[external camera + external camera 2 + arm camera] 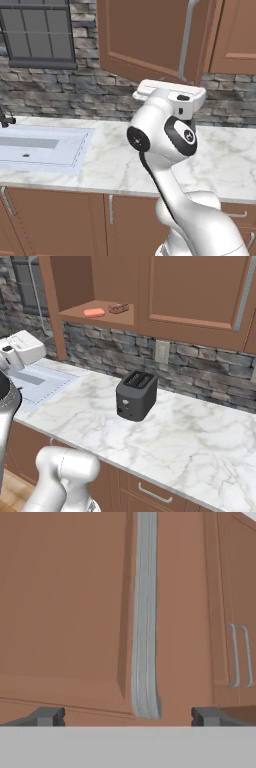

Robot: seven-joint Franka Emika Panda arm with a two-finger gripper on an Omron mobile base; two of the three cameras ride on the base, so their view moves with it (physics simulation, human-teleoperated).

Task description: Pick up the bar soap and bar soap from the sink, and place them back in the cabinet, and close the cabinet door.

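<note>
Both bars of soap, the orange soap [93,312] and the brown soap [118,308], lie side by side on the open cabinet [75,286] shelf, with the sink [47,150] below now bare of them, so only the closing appears to remain. The jaws [127,716] stand wide apart and grip nothing, facing the cabinet door [65,612] at close range, its long silver handle [145,612] running straight ahead between them. The door still hangs ajar over the counter [190,431], where a toaster [136,394] sits.
</note>
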